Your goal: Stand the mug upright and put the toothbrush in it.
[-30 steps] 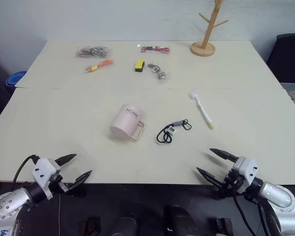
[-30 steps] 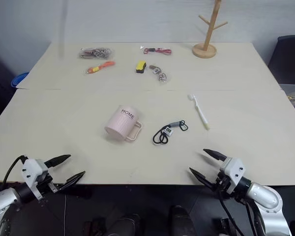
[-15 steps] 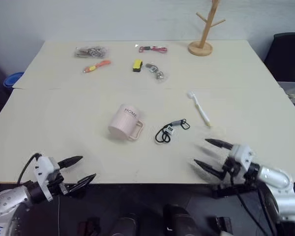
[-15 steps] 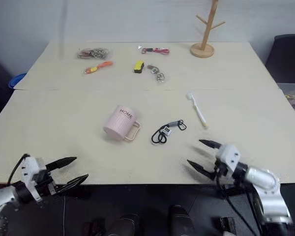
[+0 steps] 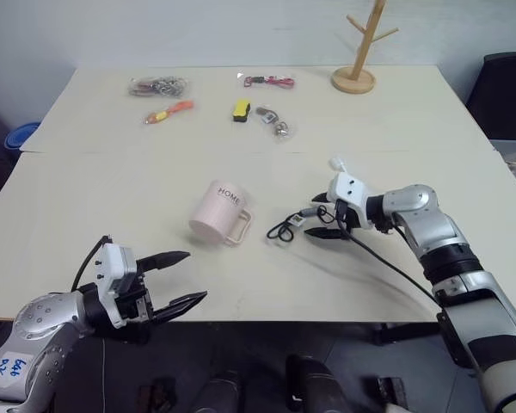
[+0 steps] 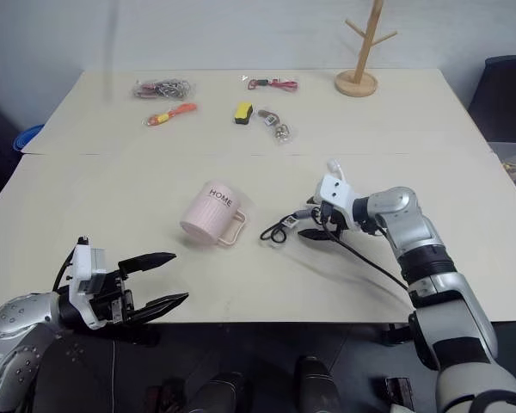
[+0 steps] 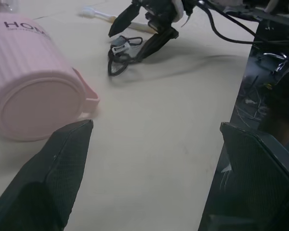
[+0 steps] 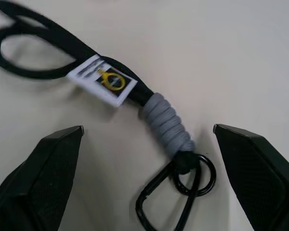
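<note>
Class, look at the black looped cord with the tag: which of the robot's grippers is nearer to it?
The right. The right gripper hovers open directly over the black cord, while the left gripper sits open near the table's front edge, in front of the mug.

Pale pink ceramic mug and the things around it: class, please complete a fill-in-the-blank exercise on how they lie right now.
1. The pale pink ceramic mug lies on its ____ on the cream table.
2. The lettering on the mug reads ____.
3. The right claw, jaws open, hovers over the black looped ____ with a tag.
4. The slim white toothbrush lies ____ the mug, not in it.

Missing words: side; HOME; cord; outside
</note>
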Robot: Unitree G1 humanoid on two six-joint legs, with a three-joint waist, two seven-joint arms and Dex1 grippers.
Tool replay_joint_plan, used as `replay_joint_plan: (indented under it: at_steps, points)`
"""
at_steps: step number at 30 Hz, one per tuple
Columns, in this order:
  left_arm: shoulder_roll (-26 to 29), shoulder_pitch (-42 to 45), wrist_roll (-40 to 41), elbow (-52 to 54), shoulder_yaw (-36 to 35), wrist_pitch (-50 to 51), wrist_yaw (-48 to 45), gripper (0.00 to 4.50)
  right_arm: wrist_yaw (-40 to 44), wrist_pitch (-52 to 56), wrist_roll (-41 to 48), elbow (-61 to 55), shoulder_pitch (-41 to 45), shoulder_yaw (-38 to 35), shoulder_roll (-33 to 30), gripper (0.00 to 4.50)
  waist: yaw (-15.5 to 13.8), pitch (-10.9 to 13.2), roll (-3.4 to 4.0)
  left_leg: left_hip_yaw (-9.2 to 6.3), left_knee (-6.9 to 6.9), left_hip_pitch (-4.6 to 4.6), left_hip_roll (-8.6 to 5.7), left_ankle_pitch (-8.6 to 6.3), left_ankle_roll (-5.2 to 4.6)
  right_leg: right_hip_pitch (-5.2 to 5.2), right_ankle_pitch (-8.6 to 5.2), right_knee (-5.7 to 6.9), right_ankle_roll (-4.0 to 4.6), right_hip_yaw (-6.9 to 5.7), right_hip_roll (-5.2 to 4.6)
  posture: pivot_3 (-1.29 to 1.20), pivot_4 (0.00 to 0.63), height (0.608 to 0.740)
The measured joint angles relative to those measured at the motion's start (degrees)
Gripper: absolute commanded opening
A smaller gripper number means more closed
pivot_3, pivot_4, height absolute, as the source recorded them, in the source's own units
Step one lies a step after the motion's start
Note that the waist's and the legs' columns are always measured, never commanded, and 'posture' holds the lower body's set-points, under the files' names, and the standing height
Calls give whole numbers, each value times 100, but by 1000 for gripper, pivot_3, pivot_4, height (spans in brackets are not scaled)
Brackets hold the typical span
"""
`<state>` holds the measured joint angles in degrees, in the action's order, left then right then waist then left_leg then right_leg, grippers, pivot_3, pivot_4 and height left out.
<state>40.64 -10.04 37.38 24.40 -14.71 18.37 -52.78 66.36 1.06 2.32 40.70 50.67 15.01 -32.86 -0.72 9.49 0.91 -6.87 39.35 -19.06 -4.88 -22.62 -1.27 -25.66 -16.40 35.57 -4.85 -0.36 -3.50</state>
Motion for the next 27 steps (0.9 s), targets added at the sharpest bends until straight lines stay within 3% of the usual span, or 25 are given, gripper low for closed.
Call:
replay_joint_plan:
  at_steps: [5,13,18,21,24,27]
  points:
    - [-70,82,-137,-12,126,-21,12,4500,565,337,286,154,-69,-240,78,2561,-11,0,0,-2,4,-3,1,0,1,-1,0,7,0,0,1,0,150,740]
    - [-179,579,-344,-296,506,-67,-72,4500,937,1101,1058,-1228,-1286,-973,-305,108,-61,0,0,-11,5,-10,1,-1,1,-2,0,16,-1,-9,0,0,150,740]
    - [-209,819,-389,-466,615,-92,-164,4500,570,1958,2083,-2850,-2682,-2152,-555,25,-84,2,7,-10,10,-17,-4,0,1,-3,3,17,-5,-5,-3,0,150,740]
    - [-305,1002,-380,-503,671,-88,-182,4500,71,2676,2740,-3723,-3676,-3613,-1064,25,-142,3,7,-13,16,-15,-7,-1,0,1,3,5,-6,-5,-5,0,150,740]
    - [-379,1209,-140,-412,700,178,-154,4500,-421,2748,2812,-3546,-4256,-4743,-1435,25,-167,2,4,-1,21,-8,-7,-2,-1,6,5,6,-9,7,-3,0,150,740]
    - [-553,1378,66,-140,750,369,-21,4500,-943,2348,2584,-2749,-4284,-5148,-1462,25,-110,1,3,17,20,1,-5,-1,-2,5,6,15,-11,22,0,0,150,740]
